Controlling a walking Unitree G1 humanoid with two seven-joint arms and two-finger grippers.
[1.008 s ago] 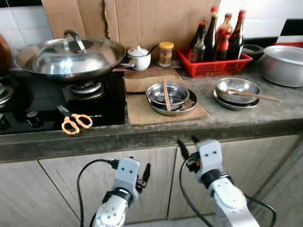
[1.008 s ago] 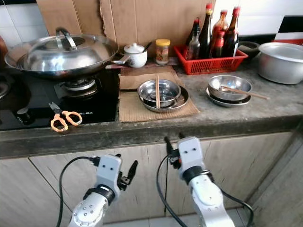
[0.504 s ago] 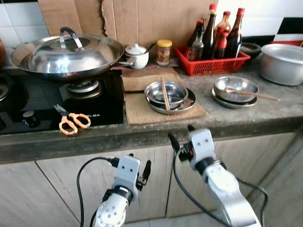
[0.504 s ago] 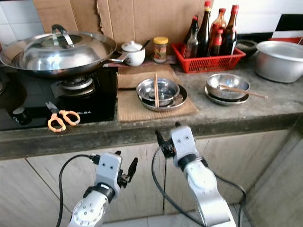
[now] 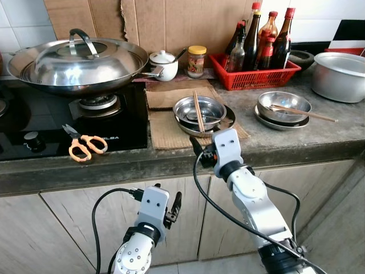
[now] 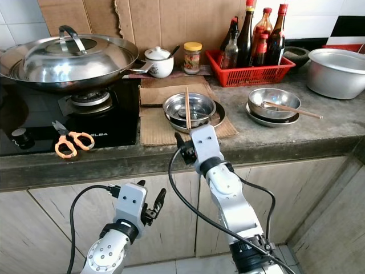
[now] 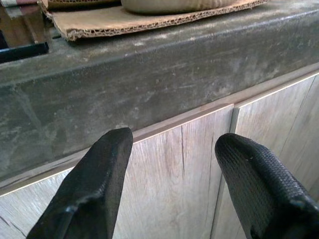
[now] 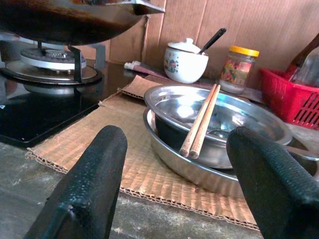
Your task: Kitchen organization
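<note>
The right gripper [image 5: 205, 153], jaws apart, faces the chopsticks [image 8: 200, 121] lying loosely across the bowl [image 5: 200, 110]; a nudge could roll them off. The left gripper [image 7: 169, 184], jaws apart, is idle below the bench [image 5: 285, 140].

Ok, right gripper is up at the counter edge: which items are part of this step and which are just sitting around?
In play: right gripper, open, facing the chopsticks across the steel bowl on its plate.

Lying about: scissors, lidded wok, red bottle basket, second bowl.

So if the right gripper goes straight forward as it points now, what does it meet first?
Most likely the right gripper, jaws open, meets the pair of wooden chopsticks lying across the round steel bowl on the steel plate; depth is uncertain, and a lower path would meet the plate's rim first.
</note>
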